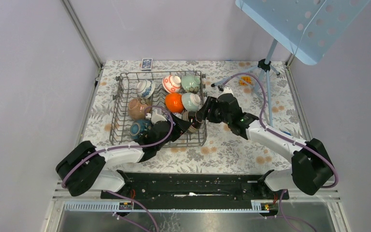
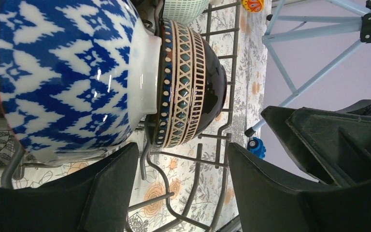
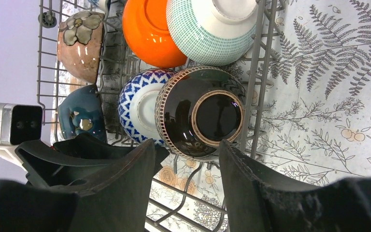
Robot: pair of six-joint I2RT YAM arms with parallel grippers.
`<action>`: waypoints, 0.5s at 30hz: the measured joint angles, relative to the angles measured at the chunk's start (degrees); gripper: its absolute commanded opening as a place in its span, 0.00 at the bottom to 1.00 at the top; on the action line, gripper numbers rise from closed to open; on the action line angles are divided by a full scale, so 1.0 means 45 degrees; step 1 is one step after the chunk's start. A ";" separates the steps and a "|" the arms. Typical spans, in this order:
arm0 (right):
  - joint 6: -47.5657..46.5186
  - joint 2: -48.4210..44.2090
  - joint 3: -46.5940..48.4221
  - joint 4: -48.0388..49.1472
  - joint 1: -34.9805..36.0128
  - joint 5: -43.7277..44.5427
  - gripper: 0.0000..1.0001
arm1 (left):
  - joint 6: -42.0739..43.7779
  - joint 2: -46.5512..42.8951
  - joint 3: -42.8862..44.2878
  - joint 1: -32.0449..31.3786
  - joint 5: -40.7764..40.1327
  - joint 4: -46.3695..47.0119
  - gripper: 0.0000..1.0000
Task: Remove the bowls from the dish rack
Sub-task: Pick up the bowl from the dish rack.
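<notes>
The grey wire dish rack [image 1: 159,73] holds several bowls standing on edge. At its near right corner a black bowl [image 1: 193,121] with a patterned band leans on a blue-and-white bowl [image 1: 157,116]. My left gripper [image 1: 178,131] is low beside them. In the left wrist view it [image 2: 181,147] is open, with only rack wires [image 2: 232,48] between the fingers; the blue-and-white bowl [image 2: 72,72] and black bowl [image 2: 193,82] sit just ahead. My right gripper [image 3: 186,145] is open, its fingertips either side of the black bowl's [image 3: 203,113] near edge.
Orange [image 3: 149,34], green-dotted [image 3: 207,29], brown flowered [image 3: 79,43] and dark blue [image 3: 79,118] bowls crowd the rack. A light-blue perforated panel [image 1: 299,24] on a tripod [image 1: 268,63] overhangs the back right. A card box [image 1: 146,63] lies behind the rack.
</notes>
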 measured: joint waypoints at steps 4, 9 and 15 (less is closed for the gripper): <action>0.0068 0.0214 0.0068 0.0005 -0.0073 -0.0267 0.58 | 0.0253 0.0374 0.0102 -0.0005 0.0015 0.0442 0.69; 0.0199 0.0355 0.0068 0.0000 -0.0214 -0.0457 0.58 | 0.0573 0.0821 0.0228 -0.0010 0.0083 0.1059 0.69; 0.0291 0.0447 0.0083 -0.0010 -0.0311 -0.0641 0.58 | 0.0811 0.1258 0.0335 -0.0010 0.0102 0.1345 0.68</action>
